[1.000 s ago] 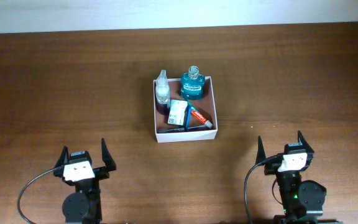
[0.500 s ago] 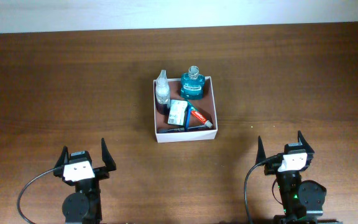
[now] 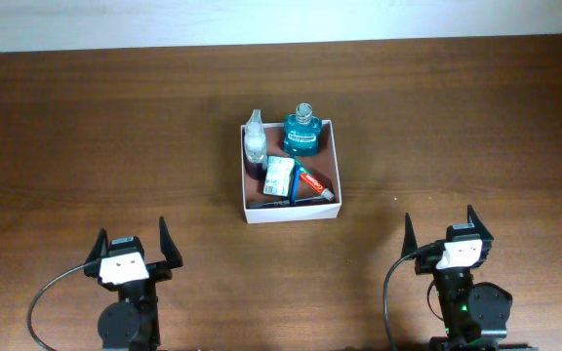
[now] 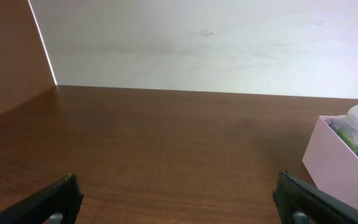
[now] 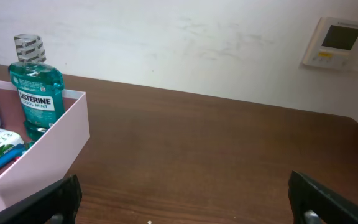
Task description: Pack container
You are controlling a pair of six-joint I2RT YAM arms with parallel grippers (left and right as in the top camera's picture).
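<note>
Both arms sit low at the near edge of the worktop point(image 3: 86, 127), pointing toward the wall. Left hand point(image 3: 132, 239) and right hand point(image 3: 440, 226) are wide apart, w/ nothing between the fingers. The container point(image 3: 291, 212) stands mid-worktop, well ahead of both. Inside it are a teal mouthwash bottle point(image 3: 301, 132), a spray bottle point(image 3: 254, 141), a small carton point(image 3: 279, 175) etc.

Container point(image 4: 335, 163) wholly inside overhead frame

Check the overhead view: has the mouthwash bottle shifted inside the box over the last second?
No. The mouthwash bottle stands in the same far corner of the box, beside the spray bottle, exactly as before.
</note>
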